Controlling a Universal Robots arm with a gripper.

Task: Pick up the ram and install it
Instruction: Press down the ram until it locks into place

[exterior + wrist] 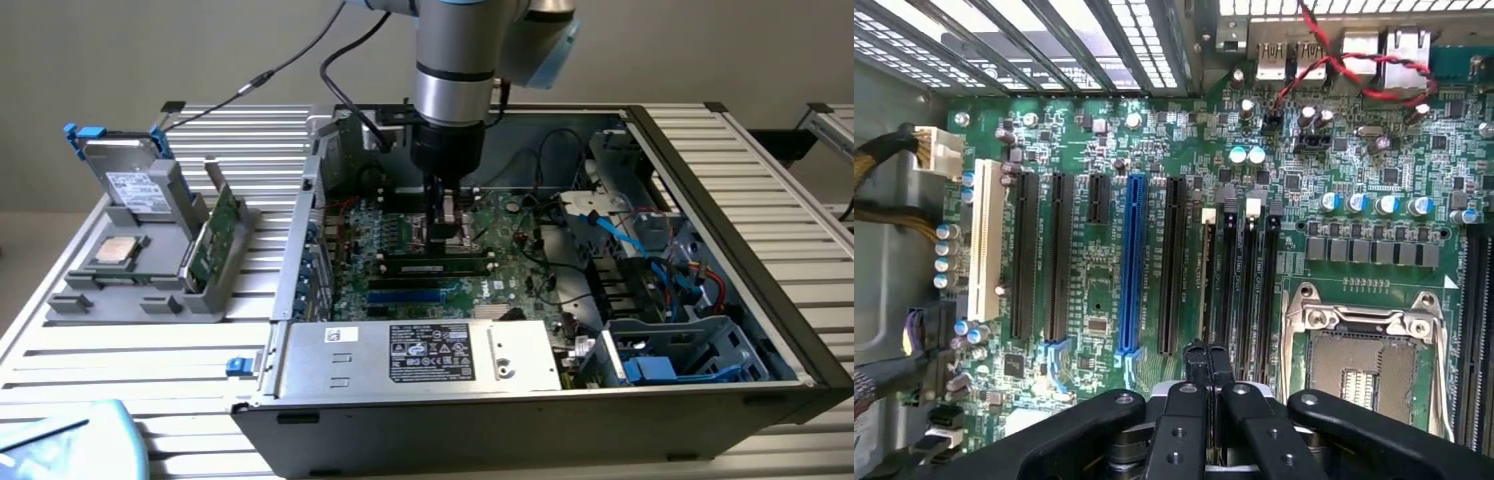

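Observation:
The ram [434, 267], a long dark stick with a pale label, stands on edge in a memory slot on the green motherboard [387, 240] inside the open computer case. My gripper [446, 238] hangs straight down just above and behind it, shut, and I cannot tell whether it touches the stick. In the wrist view the two black fingers [1199, 375] are pressed together with nothing showing between them. My gripper [1209, 362] sits midway along the length of black memory slots [1242, 270].
The open processor socket [1364, 360] lies beside the memory slots, and a blue expansion slot [1132, 270] on their other side. A silver power supply [420, 355] fills the case front. Cables [641, 250] crowd the exterior view's right. A grey holder [140, 280] outside holds a green card [214, 235].

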